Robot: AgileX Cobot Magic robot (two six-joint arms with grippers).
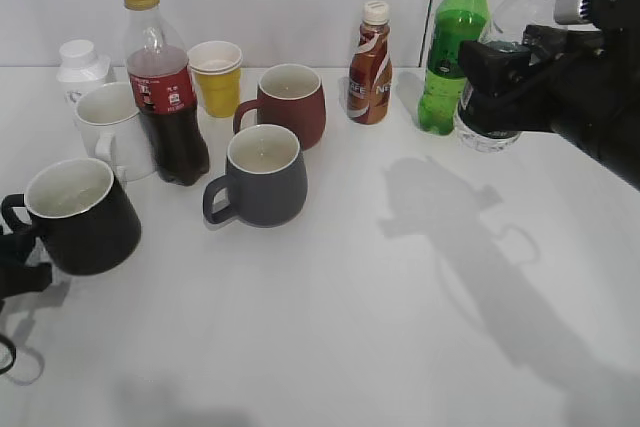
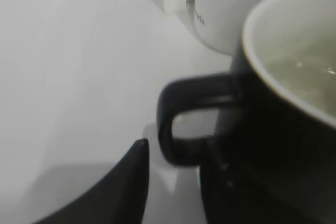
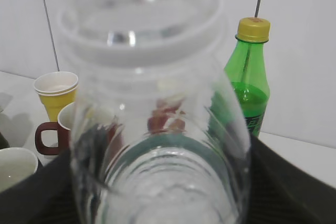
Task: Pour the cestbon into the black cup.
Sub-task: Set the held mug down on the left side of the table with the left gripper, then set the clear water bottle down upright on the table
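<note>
Count on the table: four mugs — black cup, white mug, grey-blue mug, dark red mug; one stack of yellow paper cups; five bottles — cola bottle, small white bottle, brown drink bottle, green soda bottle, and the cestbon, held above the table.

Labels: cola has a red label, text unreadable. Brown bottle shows partial "NE..." lettering. Nothing else legible.

The cestbon is held upright in the air at right, just beside the green soda bottle, uncapped. Right gripper is around its lower body; right wrist view shows the clear ribbed bottle filling the gap between the dark fingers — looks clamped on it.

Black cup sits at the left edge, handle pointing left, pale interior visible. Left gripper is at that handle; one finger outside the loop, the other against the cup wall. It's not closed.

Open room: centre and front right of the table are bare, only shadows there.
</note>
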